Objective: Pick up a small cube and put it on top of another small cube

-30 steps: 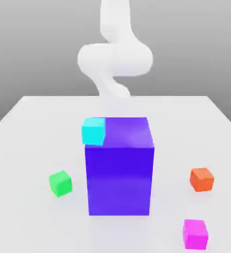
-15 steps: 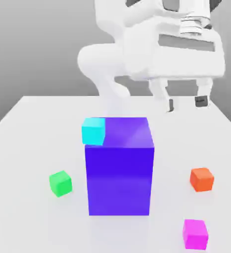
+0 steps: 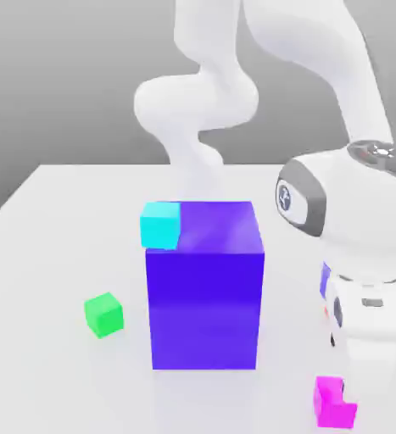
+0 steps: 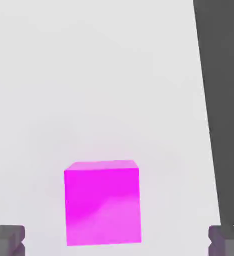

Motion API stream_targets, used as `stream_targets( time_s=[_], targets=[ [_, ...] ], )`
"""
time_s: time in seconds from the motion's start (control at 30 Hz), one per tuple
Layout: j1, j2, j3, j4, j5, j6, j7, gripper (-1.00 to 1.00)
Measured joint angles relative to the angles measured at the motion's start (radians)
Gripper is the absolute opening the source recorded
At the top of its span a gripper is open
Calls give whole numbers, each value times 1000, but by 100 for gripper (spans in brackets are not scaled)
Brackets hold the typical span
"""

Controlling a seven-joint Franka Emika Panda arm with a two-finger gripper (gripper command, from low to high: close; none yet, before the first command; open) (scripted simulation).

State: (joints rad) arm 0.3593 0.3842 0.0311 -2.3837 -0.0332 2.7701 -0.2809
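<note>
My claw (image 4: 117, 240) is spread wide, nothing in it, fingertips (image 4: 6, 239) either side of the small magenta cube (image 4: 102, 202) without touching. In the exterior view my hand hangs low over that cube (image 3: 332, 405) near the table's (image 3: 57, 254) front edge on the exterior view's right, partly covering it. Big blue-purple block (image 3: 205, 292) mid-table, cyan cube (image 3: 160, 225) at its upper corner, green cube (image 3: 104, 314) off to the exterior view's left

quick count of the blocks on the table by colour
magenta cube: 1
green cube: 1
cyan cube: 1
big blue-purple block: 1
total: 4 blocks in sight; the arm covers the table on the exterior view's right, so anything behind it cannot be counted
</note>
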Motion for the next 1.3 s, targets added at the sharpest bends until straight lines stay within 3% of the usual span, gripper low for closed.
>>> stream_targets(
  time_s=[0.03, 0.07, 0.3, 0.5, 0.63, 0.9, 1.07, 1.3],
  targets=[
    [2, 36, -2, 7, -3, 28, 0, 0],
    [4, 70, -4, 14, -5, 54, 1, -100],
    [4, 77, -4, 15, -6, 58, 1, -100],
    [0, -67, -15, 9, -17, -63, 1, -100],
    [-31, -105, -121, 28, -110, -71, 26, -100],
    [-179, -277, -390, -69, -392, -78, 118, -100],
    [-383, -443, -468, -220, -508, -100, 138, -100],
    [-420, -639, -566, -475, -409, -115, 29, -100]
  ],
)
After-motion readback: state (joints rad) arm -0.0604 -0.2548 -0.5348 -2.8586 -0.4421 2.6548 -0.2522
